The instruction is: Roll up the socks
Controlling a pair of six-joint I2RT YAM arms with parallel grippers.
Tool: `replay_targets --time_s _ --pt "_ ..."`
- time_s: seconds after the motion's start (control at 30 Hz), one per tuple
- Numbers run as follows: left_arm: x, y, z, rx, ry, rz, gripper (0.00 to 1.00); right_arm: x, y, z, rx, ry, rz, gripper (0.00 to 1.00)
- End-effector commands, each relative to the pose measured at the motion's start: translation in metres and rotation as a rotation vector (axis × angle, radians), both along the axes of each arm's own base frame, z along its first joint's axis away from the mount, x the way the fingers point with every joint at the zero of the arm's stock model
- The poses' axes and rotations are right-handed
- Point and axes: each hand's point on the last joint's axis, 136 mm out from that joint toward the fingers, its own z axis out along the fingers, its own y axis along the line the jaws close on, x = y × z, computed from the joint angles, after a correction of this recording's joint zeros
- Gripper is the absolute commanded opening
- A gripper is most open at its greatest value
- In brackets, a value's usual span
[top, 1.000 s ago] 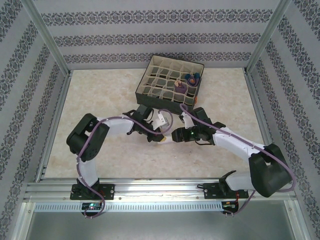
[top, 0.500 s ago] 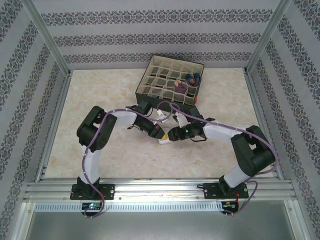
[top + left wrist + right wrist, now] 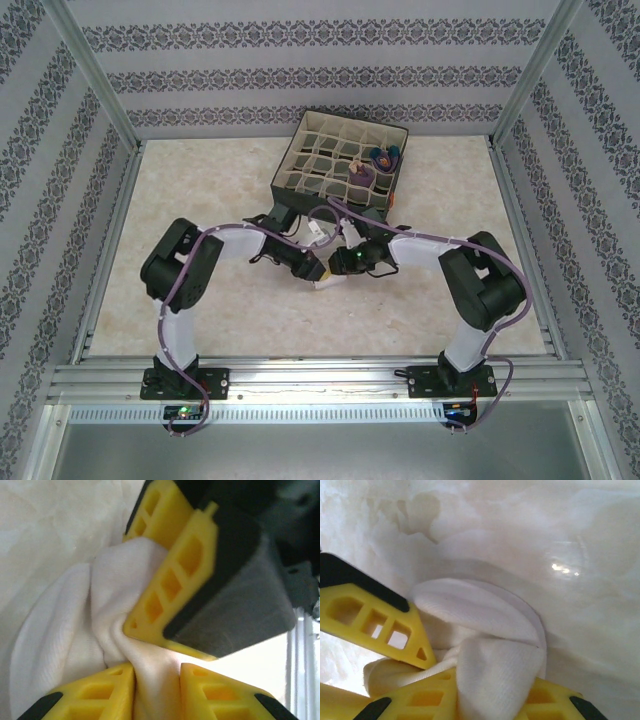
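Both pairs of jaws were nearly closed — the left gripper point(image 3: 157, 674) and right gripper point(image 3: 490, 680) were clamped on the white sock point(image 3: 55, 630).

Bunched, twisted white sock point(image 3: 485, 615)

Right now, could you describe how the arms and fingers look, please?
The left arm and right arm have white links, black joints and purple cables. The fingers are yellow wedges with cut-out windows and black backs. A green light glows at the right wrist.

Dark divider box point(image 3: 322, 150) on marbled table point(image 3: 200, 180)
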Motion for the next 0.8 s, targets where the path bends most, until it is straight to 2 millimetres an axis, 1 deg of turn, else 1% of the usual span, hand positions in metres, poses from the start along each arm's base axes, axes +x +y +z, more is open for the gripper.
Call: replay_targets --time_s 0.0,0.13,0.23,0.3,0.37,0.47,0.63,0.77 --pt "-0.010 0.008 0.000 0.050 -0.171 -0.048 0.30 -0.029 -0.048 -0.061 -0.263 0.154 -0.089 0.22" --pt "-0.007 0.010 0.027 -0.002 -0.457 -0.038 0.34 -0.031 -0.048 -0.063 -0.273 0.170 -0.092 0.21" --pt "-0.009 0.012 0.048 -0.047 -0.728 -0.001 0.38 -0.031 -0.046 -0.063 -0.268 0.177 -0.086 0.20" --pt "-0.011 0.015 0.052 -0.021 -0.870 0.023 0.38 -0.030 -0.044 -0.062 -0.261 0.181 -0.080 0.20" --pt "-0.015 0.014 0.049 0.058 -0.982 -0.007 0.39 -0.030 -0.043 -0.062 -0.257 0.188 -0.075 0.20" --pt "-0.020 0.009 0.041 0.146 -1.074 -0.068 0.41 -0.031 -0.041 -0.063 -0.252 0.198 -0.067 0.19" --pt "-0.017 0.002 0.027 0.221 -1.094 -0.131 0.44 -0.031 -0.040 -0.065 -0.249 0.212 -0.057 0.18" --pt "-0.011 0.002 0.005 0.290 -1.067 -0.164 0.45 -0.033 -0.038 -0.065 -0.243 0.220 -0.049 0.17"
